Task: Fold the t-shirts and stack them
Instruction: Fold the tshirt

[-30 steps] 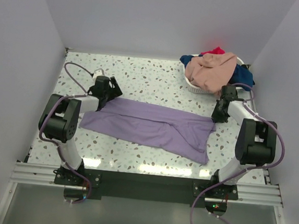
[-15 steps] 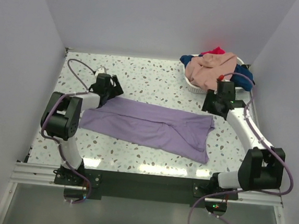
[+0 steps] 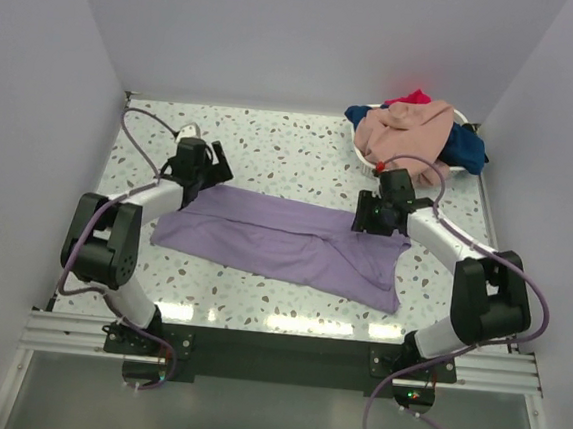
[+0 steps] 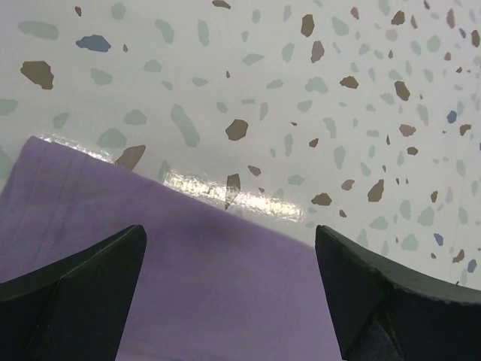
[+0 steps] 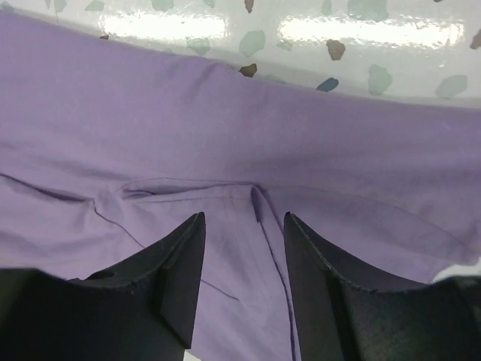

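**while the lavender shirt lies flat, both pincers stand open at its far edge**

where the lavender t-shirt (image 3: 284, 239) is spread on the speckled worktop (image 3: 292, 155), it forms one long band. its long axis runs left to right, slanting a little so that the right end sits nearer the arm bases. that right end is the wider one and flares toward the near edge. the left end is narrower. i cannot tell which end holds the collar.

the left pincer (image 3: 210, 171) hangs over the shirt's far left corner with its jaws spread wide and nothing between them. its wrist camera shows the cloth's edge running straight between the two fingers.

the right pincer (image 5: 242, 241) is over the cloth just inside the far edge, near the right end. its jaws are parted and grip nothing, and a stitched seam and a few soft creases lie below them.

a second ago the right pincer was at the shirt's far right corner with its arm folded back on the right. it has since swung inward to the left along that edge. the left pincer has barely shifted, and the shirt's outline is much the same.

the peach t-shirt (image 3: 404, 134), navy t-shirt (image 3: 465, 145) and red t-shirt (image 3: 412, 95) are heaped in the white basket (image 3: 371, 164) at the far right corner, apart from the lavender one.
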Robot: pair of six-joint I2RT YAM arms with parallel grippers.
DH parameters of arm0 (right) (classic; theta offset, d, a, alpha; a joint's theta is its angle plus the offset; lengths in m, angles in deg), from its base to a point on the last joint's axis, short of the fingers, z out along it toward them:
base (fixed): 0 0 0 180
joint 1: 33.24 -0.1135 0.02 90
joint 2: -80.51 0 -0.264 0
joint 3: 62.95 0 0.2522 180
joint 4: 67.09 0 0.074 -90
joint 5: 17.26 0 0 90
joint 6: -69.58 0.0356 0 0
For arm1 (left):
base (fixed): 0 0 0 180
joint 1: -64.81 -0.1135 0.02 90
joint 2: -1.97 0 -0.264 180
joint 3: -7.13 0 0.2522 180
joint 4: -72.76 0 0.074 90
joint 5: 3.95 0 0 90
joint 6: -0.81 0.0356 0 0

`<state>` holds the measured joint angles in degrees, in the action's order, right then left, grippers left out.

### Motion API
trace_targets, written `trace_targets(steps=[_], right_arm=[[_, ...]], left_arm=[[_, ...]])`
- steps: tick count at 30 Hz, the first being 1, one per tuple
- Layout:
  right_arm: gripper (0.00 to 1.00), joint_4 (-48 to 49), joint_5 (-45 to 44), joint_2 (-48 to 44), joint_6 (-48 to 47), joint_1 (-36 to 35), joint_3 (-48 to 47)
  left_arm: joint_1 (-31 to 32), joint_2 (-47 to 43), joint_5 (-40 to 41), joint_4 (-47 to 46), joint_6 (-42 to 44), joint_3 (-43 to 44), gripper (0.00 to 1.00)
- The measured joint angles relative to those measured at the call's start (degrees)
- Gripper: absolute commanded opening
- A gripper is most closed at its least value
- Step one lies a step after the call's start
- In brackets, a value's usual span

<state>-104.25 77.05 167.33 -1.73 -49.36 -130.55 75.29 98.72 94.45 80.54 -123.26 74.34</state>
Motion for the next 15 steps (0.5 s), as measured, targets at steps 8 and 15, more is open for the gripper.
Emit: trace_targets(steps=[8, 15], right_arm=[[0.45, 3.82, 0.81, 5.55, 0.20, -0.87, -0.02], [0.34, 5.01, 0.83, 6.86, 0.44, -1.29, 0.61]], left_arm=[[0.00, -8.44, -0.50, 2.71, 0.90, -1.95, 1.00], [-0.02, -11.63, -0.57, 5.18, 1.92, -4.15, 1.00]])
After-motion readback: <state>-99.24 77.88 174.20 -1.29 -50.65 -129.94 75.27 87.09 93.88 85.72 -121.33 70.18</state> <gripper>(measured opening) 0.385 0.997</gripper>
